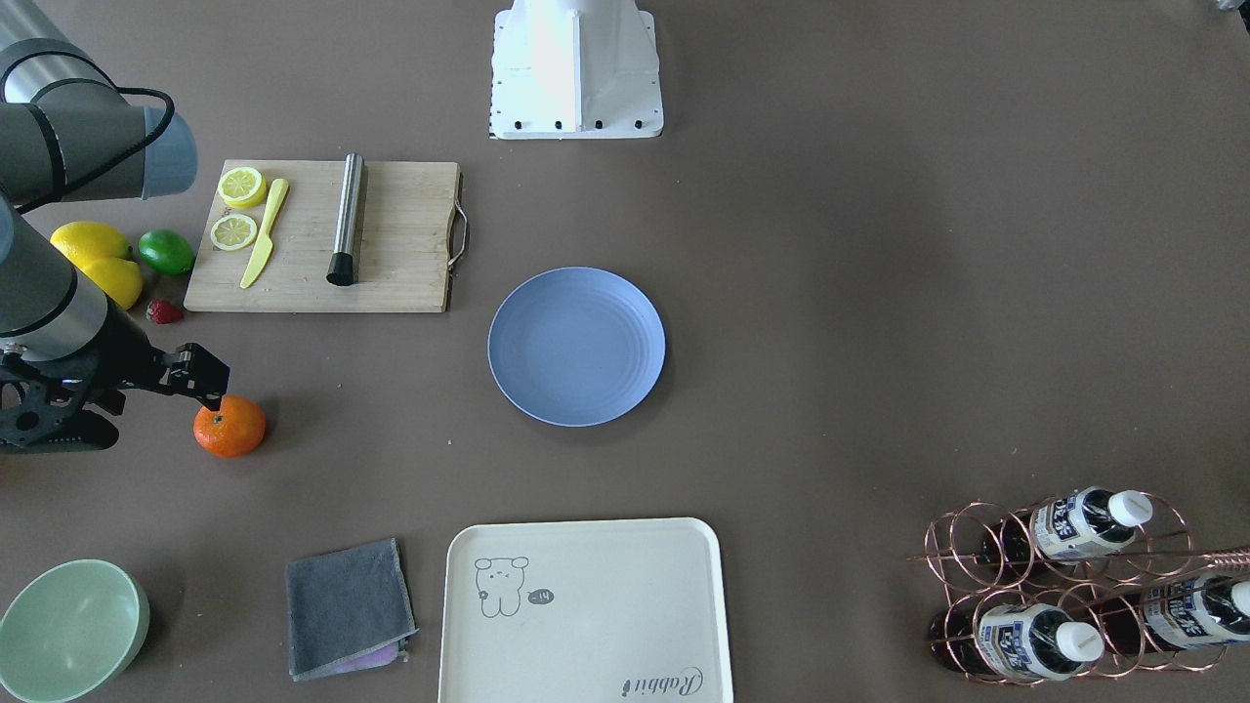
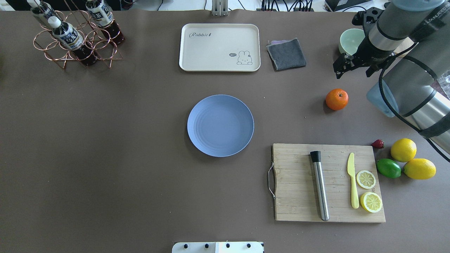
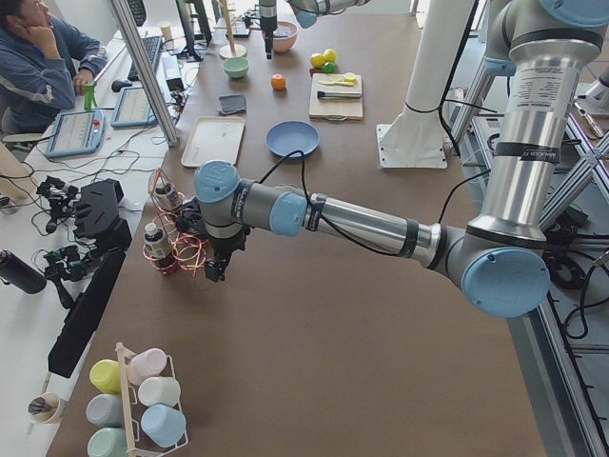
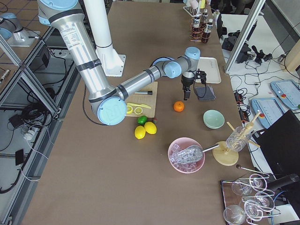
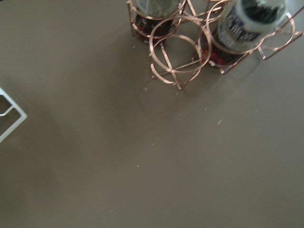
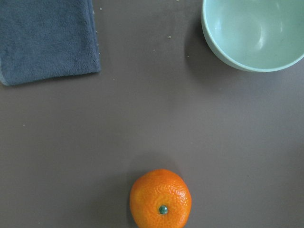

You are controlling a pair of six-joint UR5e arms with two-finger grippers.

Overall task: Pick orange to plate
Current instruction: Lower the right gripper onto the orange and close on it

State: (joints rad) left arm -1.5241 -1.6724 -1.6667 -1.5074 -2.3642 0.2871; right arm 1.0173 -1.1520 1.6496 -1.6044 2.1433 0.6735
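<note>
orange (image 6: 160, 198): closest to my right wrist camera, resting on the tabletop toward the robot's right end, between green bowl (image 2: 348, 40) and cutting board (image 2: 299, 182), well apart from plate (image 2: 220, 125) at tabletop centre. right gripper (image 2: 353, 69): hovering near the orange, fingers spread, holding nothing. left gripper (image 3: 217, 271): beside bottle rack (image 3: 176, 246); i cannot tell how far open.

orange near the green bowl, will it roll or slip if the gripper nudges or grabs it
Likely to roll if nudged: the orange is round and sits free on the flat table, with nothing touching it. Its dimpled skin should give some grip, but an off-centre pinch on that curve might squeeze it sideways.
</note>
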